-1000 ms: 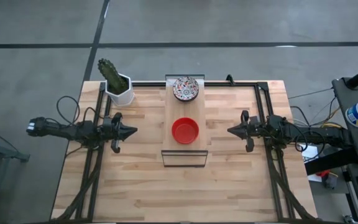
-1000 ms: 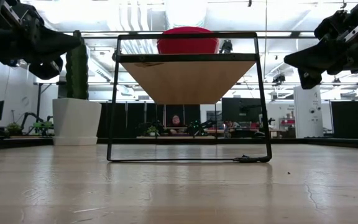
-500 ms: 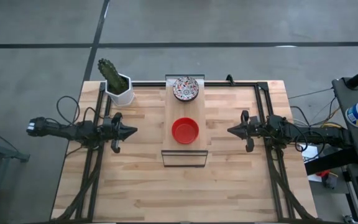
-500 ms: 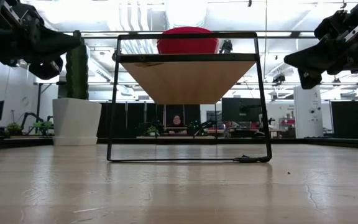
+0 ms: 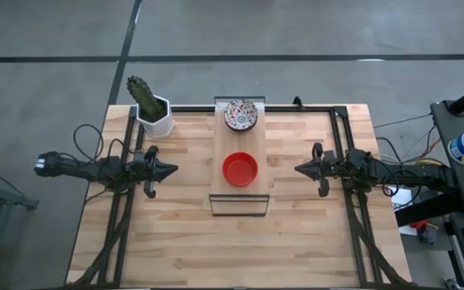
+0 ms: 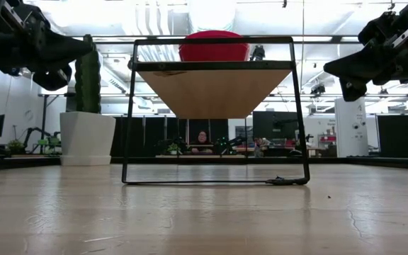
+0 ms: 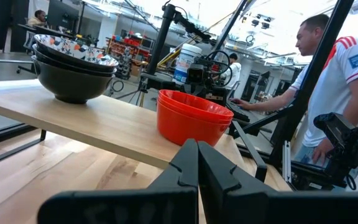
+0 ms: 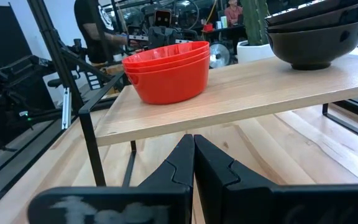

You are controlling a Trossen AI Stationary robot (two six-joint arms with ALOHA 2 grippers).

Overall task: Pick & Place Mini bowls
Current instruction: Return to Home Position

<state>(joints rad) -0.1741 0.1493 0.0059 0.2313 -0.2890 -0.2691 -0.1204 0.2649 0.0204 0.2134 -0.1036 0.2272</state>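
Nearest you lies the bare front of the pale wooden plank worktop point(image 5: 240, 250), and on it stands the black wire frame point(image 6: 299, 106) that carries a light wooden shelf board point(image 5: 240, 142) raised above the surface. Level with the front half of that board, note the two arms, one on either side. The left arm point(image 5: 103, 169) reaches in from the left edge and the right arm point(image 5: 369, 171) from the right. Both hang above the worktop, well apart from the shelf, their tips pointing at each other across it. In each wrist view you see the left jaws and the right jaws pressed together to a thin seam, with nothing between them. On the front half of the board sits the nested stack of plain glossy red mini bowls point(image 5: 240, 169), upright, mouths up. Behind it on the same board, apart from it, sits the nested stack of mini bowls with white, red-and-dark speckled insides and dark outsides point(image 5: 241, 114), also upright and near the board's far end. At the far left corner of the worktop, beside the shelf but not touching it, stands the white hexagonal pot point(image 5: 155, 118) holding a green cactus point(image 5: 143, 95). Beyond the worktop, the left wrist view shows a person in a white shirt with red shoulder stripes point(image 7: 334, 81) standing at other equipment.
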